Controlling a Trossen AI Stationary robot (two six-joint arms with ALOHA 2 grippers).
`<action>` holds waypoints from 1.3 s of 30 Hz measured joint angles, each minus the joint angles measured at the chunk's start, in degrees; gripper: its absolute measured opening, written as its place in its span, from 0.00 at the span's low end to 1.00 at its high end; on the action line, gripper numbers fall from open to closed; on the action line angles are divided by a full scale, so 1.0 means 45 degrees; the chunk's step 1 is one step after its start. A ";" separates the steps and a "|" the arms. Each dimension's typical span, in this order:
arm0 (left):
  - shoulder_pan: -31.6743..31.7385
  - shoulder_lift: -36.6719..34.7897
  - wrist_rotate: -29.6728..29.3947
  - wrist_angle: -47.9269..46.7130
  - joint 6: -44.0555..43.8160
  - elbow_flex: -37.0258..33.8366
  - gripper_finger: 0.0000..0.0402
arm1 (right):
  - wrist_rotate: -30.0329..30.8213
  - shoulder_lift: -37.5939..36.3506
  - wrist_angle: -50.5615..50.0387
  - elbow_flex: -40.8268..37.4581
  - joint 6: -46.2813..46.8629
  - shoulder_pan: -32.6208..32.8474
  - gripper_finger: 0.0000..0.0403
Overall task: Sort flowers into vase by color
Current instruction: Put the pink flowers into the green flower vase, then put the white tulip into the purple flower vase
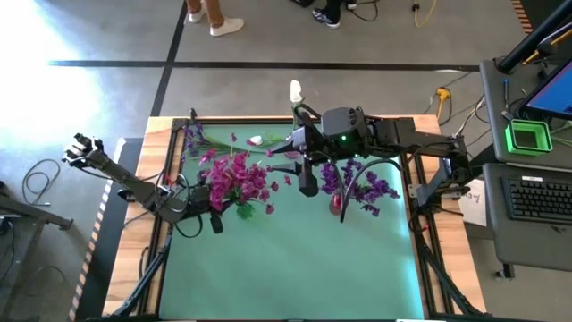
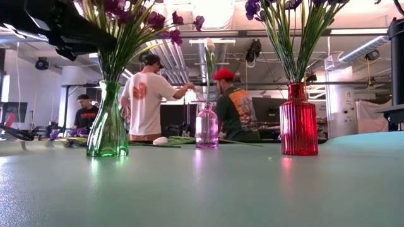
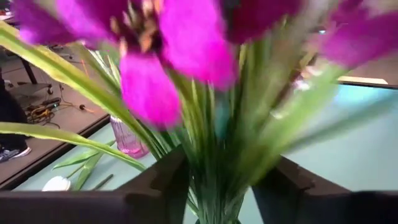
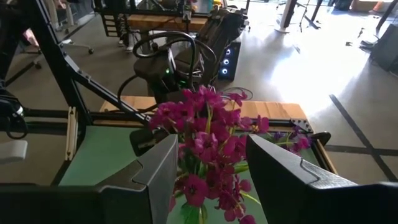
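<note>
Low view, nearest first: red ribbed vase (image 2: 298, 120) with purple flowers (image 2: 287, 12) toward the right edge of the green tabletop (image 2: 202, 189); green glass vase (image 2: 107, 123) with magenta-pink flowers (image 2: 136, 19) toward the left edge. Left end effector (image 3: 214, 186) at that bunch, fingers (image 3: 158, 183) parted narrowly on either side of the green stems, contact unclear. Right end effector (image 4: 208, 168) mid-tabletop, fingers apart, holding nothing, facing the magenta bunch. Farther back, pink vase (image 2: 206, 126) with one white bud stem (image 2: 209, 47). Loose white bud (image 1: 256, 139) and purple stems (image 1: 191, 139) lie near the far left corner. People stand beyond.
</note>
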 joint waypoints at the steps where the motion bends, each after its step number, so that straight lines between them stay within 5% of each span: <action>1: 0.0000 0.0000 0.0000 -0.0005 -0.0004 0.0011 0.38 | -0.0004 0.0000 0.0000 0.0000 -0.0004 0.0000 0.45; 9: -0.0083 -0.0017 0.0139 -0.1063 -0.0327 0.0592 0.55 | 0.0000 0.0000 -0.0005 0.0000 -0.0009 -0.0002 0.45; 33: -0.0112 0.0083 0.3022 -1.2691 -0.7033 0.5725 0.72 | 0.0007 0.0000 -0.0007 0.0000 0.0144 -0.0005 0.45; 39: -0.0112 0.0097 0.3696 -1.4707 -0.7553 0.7129 0.72 | 0.2025 0.0000 -0.0195 0.0100 0.0806 -0.0038 0.45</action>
